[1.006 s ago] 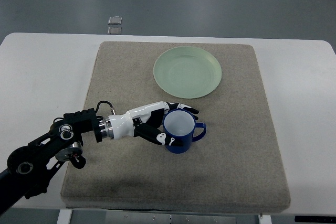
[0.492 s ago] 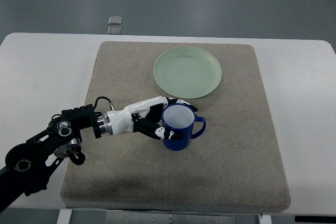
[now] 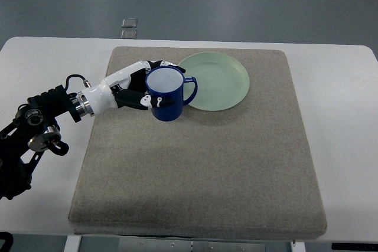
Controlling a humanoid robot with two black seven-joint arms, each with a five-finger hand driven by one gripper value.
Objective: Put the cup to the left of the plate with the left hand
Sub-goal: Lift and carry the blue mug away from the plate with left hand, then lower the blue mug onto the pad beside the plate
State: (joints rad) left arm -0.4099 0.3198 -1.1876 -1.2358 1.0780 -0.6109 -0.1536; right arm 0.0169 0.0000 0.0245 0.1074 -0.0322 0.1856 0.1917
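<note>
My left arm comes in from the left edge, over the white table (image 3: 41, 63), forearm reaching across the table's bare part and over the grey mat (image 3: 201, 175).

My left hand (image 3: 134, 90) is wrapped around the blue cup (image 3: 167, 94): fingers (image 3: 155, 64) curled round the far side, thumb pressed on the near wall. Clamped on it, as far as I can judge.

Cup upright, mouth open to the camera, white inside, handle pointing right toward the plate. Its base is off the mat, held clear above it.

Green plate (image 3: 218, 81) sits at the mat's far middle. The cup's handle overlaps the plate's left rim in the picture, so the cup is just beside it, on its left.

My right hand is not in view.

Progress, my reading: grasp done, carry under way, cup not yet at the right spot. Left to do: carry it well left so the handle is off the rim, set down, open the fingers, back off.
</note>
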